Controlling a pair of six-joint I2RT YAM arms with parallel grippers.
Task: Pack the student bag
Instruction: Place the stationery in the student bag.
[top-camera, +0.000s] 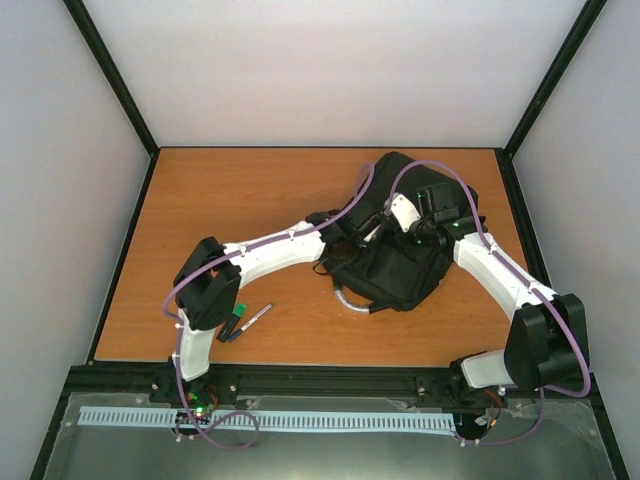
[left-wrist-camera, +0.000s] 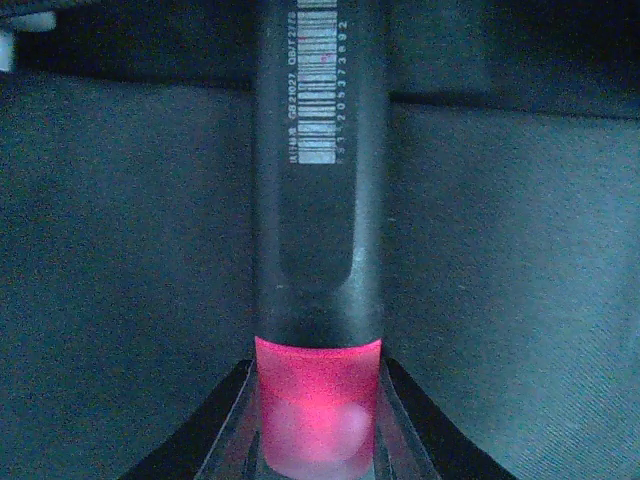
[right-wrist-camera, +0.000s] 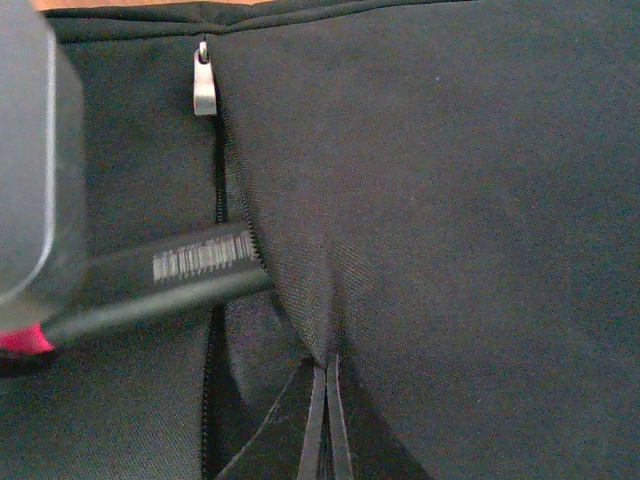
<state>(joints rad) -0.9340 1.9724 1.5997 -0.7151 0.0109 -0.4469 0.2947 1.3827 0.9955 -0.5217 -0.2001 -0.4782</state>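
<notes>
The student bag (top-camera: 400, 275), black fabric, lies at the right middle of the table. My left gripper (left-wrist-camera: 318, 430) is shut on the pink end of a black marker (left-wrist-camera: 320, 200) with a barcode label. The marker's far end points into the bag's unzipped pocket opening. In the right wrist view the marker (right-wrist-camera: 170, 275) slips under the pocket's flap beside the zipper teeth. My right gripper (right-wrist-camera: 325, 400) is shut on a pinch of the bag's fabric (right-wrist-camera: 450, 200) at the edge of that opening. Both grippers meet over the bag's middle in the top view.
A silver zipper pull (right-wrist-camera: 204, 85) sits at the top of the opening. The bag's grey loop handle (top-camera: 350, 303) lies on its near side. A green-capped marker and a pen (top-camera: 245, 322) lie on the wooden table (top-camera: 230, 200) by the left arm's elbow.
</notes>
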